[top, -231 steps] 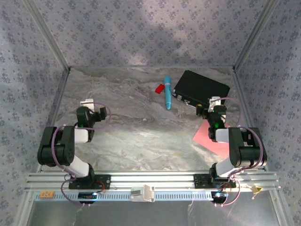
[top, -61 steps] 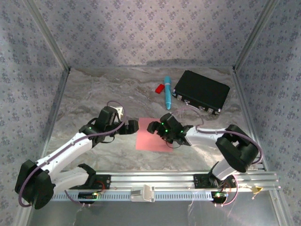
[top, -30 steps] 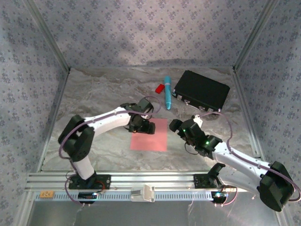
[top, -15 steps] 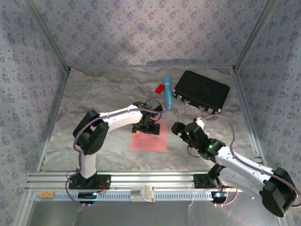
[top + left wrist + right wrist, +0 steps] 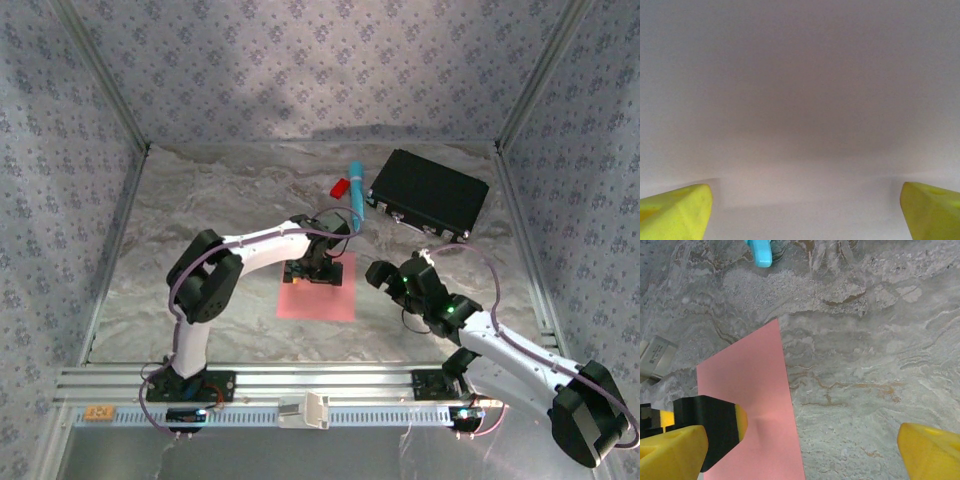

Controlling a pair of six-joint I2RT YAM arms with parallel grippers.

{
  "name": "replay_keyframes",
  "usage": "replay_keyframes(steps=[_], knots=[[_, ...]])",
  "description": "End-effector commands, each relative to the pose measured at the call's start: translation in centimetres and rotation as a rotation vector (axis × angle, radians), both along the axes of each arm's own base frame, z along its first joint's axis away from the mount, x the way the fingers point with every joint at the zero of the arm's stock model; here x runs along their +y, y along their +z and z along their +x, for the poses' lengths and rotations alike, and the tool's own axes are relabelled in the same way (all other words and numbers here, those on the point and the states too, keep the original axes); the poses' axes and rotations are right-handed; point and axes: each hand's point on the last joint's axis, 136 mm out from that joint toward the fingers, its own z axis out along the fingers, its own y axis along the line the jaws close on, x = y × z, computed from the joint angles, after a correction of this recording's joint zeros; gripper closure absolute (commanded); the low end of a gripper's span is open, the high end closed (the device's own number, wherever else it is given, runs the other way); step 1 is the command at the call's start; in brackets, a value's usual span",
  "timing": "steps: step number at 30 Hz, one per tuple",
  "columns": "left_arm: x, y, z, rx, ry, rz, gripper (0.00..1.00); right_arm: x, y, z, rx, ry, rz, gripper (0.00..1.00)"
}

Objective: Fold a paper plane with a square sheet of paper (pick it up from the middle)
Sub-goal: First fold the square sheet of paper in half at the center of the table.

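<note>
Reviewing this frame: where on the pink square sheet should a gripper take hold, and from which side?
Probably its middle, from straight above. The square sheet of paper lies flat on the table, no edge lifted to slide a finger under, so open fingertips pressed onto it and closed could pinch up a ridge. The left gripper is over its far half, jaws wide.

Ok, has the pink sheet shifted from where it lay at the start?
Yes. The square sheet of paper has gone left, from just below the black case to the table's middle.
</note>
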Motion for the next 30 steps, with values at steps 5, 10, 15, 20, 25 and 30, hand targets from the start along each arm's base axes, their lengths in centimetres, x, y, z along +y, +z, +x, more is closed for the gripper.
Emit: replay_keyframes(steps=[5,10,15,20,25,30], knots=[[0.1,-0.4,0.1,0.011,0.002,0.039,0.01,0.4,-0.3,-0.3,0.003,0.044,0.007,0.01],[-0.2,-0.2,0.2,0.007,-0.002,0.034,0.00,0.2,-0.7,-0.5,0.013,0.046,0.004,0.01],[-0.4,-0.1,0.4,0.002,-0.006,0.027,0.00,0.2,-0.8,-0.4,0.014,0.046,0.005,0.01],[-0.5,-0.7,0.3,0.014,-0.006,0.035,0.00,0.0,-1.0,-0.5,0.021,0.042,0.004,0.01],[-0.3,-2.0,-0.1,0.032,-0.003,0.041,0.00,0.0,-0.9,-0.4,0.013,0.044,0.005,0.01],[0.5,-3.6,-1.0,0.065,0.006,0.063,0.01,-0.2,-0.7,-0.5,0.004,0.038,0.007,0.01]])
